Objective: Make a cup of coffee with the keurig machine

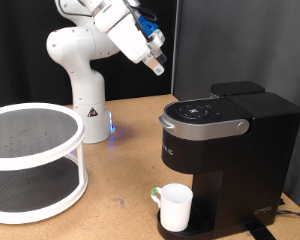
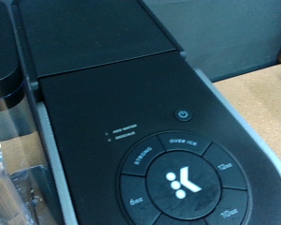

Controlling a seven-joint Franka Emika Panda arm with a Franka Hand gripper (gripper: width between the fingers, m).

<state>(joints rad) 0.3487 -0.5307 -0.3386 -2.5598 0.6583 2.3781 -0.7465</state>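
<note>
The black keurig machine (image 1: 225, 145) stands at the exterior view's right, its silver-grey lid handle down and closed. The white cup (image 1: 174, 207) sits on the drip tray under its spout, handle toward the exterior view's left. My gripper (image 1: 156, 66) hangs in the air above and to the left of the machine's top, holding nothing I can see. The wrist view looks down on the machine's top (image 2: 112, 94) and its round button panel (image 2: 183, 181) with a power button (image 2: 183, 114). My fingers do not show in the wrist view.
A white two-tier round rack (image 1: 30, 160) stands at the exterior view's left. The arm's white base (image 1: 85, 100) is at the back on the wooden table (image 1: 125, 170). A black curtain hangs behind.
</note>
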